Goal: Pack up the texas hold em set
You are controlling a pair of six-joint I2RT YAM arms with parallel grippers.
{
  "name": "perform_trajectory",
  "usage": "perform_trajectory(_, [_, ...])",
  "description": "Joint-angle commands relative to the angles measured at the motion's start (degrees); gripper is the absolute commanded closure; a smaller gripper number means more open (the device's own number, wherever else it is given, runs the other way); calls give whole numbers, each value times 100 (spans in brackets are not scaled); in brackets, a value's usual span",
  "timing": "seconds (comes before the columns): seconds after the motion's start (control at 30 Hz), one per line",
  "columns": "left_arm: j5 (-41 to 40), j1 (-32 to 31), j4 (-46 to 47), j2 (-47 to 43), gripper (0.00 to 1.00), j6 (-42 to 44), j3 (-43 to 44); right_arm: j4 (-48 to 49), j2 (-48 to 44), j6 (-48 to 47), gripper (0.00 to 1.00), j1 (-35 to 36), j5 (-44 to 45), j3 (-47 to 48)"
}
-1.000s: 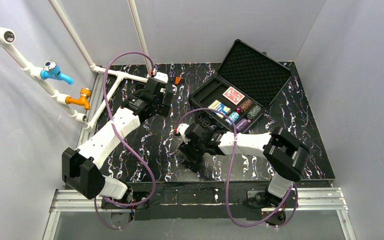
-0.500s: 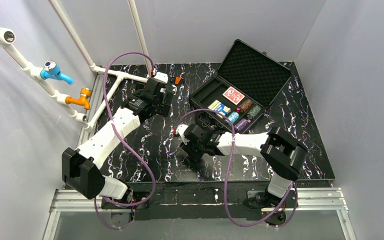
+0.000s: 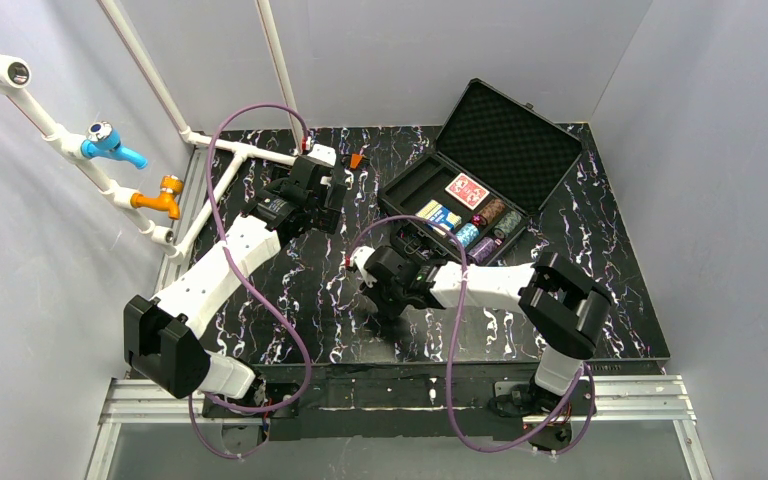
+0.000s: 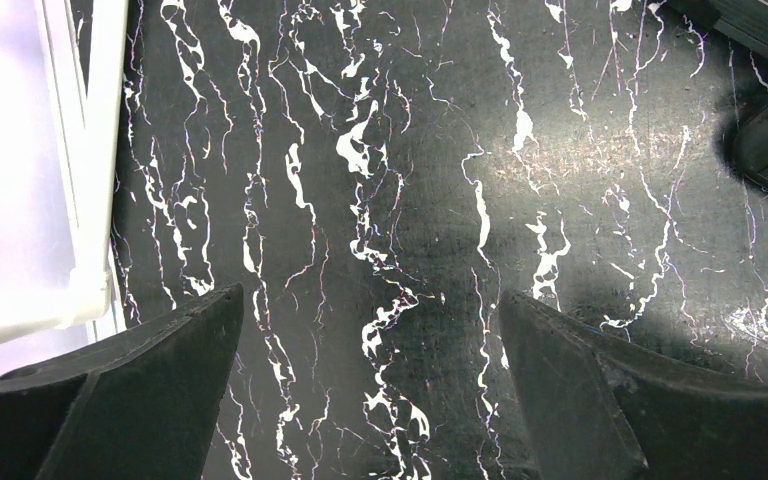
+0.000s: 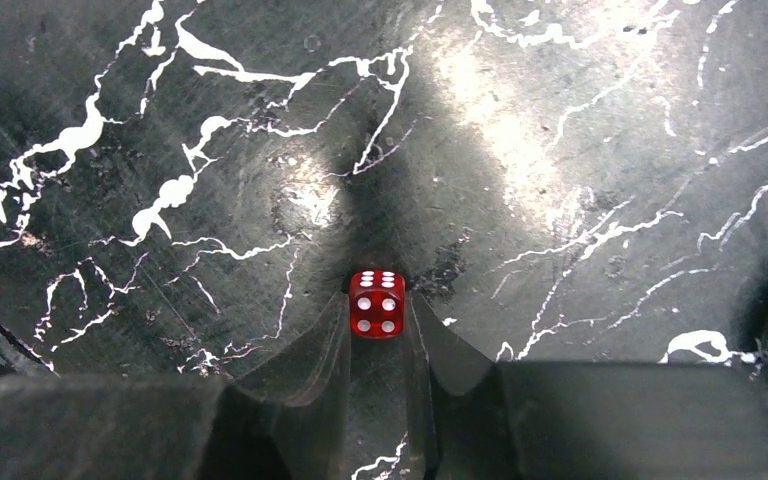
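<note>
One red die lies on the black marbled surface squarely between the right jaws. Their two tips press against its opposite sides, so they are closed on it. It looks to be resting on the surface, not yet lifted. The right arm reaches down over the spot from above, probably because so small a thing is best pinched by the narrow tips from the top. In the overhead view the die is hidden beneath that arm's wrist, toward the near side of the surface and apart from the case.

Further back on the other side, the left jaws stand wide apart and hold nothing. They hover over bare surface beside the white pipe frame, well apart from the die, most likely kept clear of the working arm.

Farthest back, the black case stands open with its foam-lined lid tilted back, ready to receive pieces. A red card deck, a blue deck and stacks of chips already sit in its compartments. The die seems to be a loose piece left to carry there.
</note>
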Motion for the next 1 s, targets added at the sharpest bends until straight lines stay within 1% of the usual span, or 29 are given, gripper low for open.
perform_trajectory(0.0, [-55, 25, -92, -119, 1, 11, 43, -381, -56, 204, 99, 23, 400, 418])
perform_trajectory(0.1, [-55, 24, -95, -118, 1, 10, 38, -568, -184, 335, 99, 23, 802, 546])
perform_trajectory(0.37, [-51, 25, -93, -116, 1, 12, 37, -684, -763, 590, 99, 21, 1708, 576])
perform_trajectory(0.73, [-55, 25, -91, -127, 1, 12, 34, -1043, -1069, 859, 99, 10, 2275, 830])
perform_trajectory(0.97, [-49, 24, -95, -170, 1, 5, 36, -1382, -1259, 1297, 99, -122, 2941, 917])
